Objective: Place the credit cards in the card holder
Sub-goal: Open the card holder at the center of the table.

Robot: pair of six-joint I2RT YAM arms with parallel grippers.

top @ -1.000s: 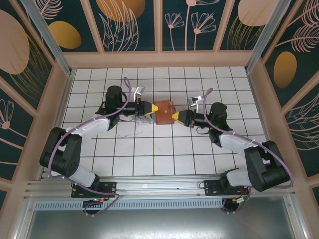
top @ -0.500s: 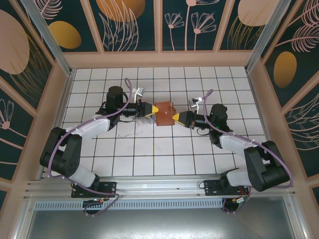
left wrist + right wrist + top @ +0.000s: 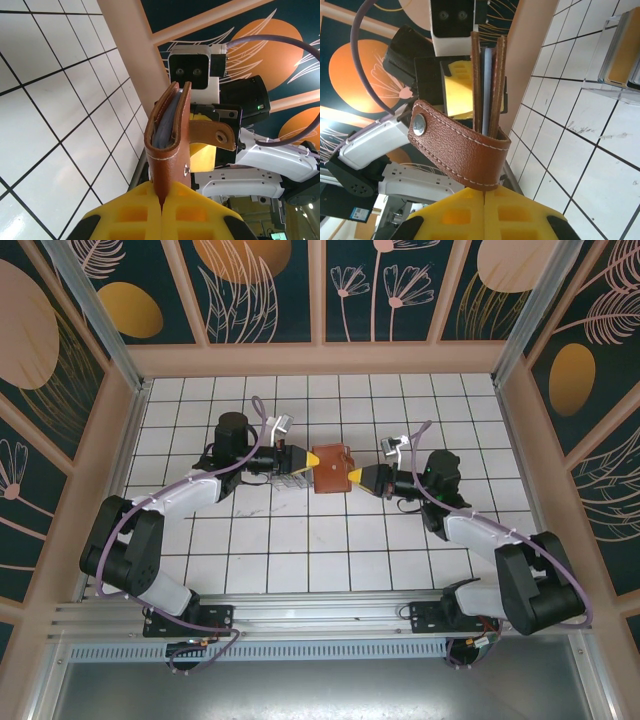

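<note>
Left tool (image 3: 313, 457), right tool (image 3: 352, 476) — holder (image 3: 332, 468) edges

We're looking down into a robot lab test cell, we see a white gridded table (image 3: 320, 560), wood-framed wall panels (image 3: 400, 290) printed with leaves and orange discs boxing it in, an aluminium rail (image 3: 320, 612) along the near edge, two arm bases (image 3: 190, 621) bolted there

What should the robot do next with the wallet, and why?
Probably the left hand should let go of the wallet and fetch another card. The right hand also pinches the wallet, a bluish card sits inside, and a gold card shows in the clear case.
</note>
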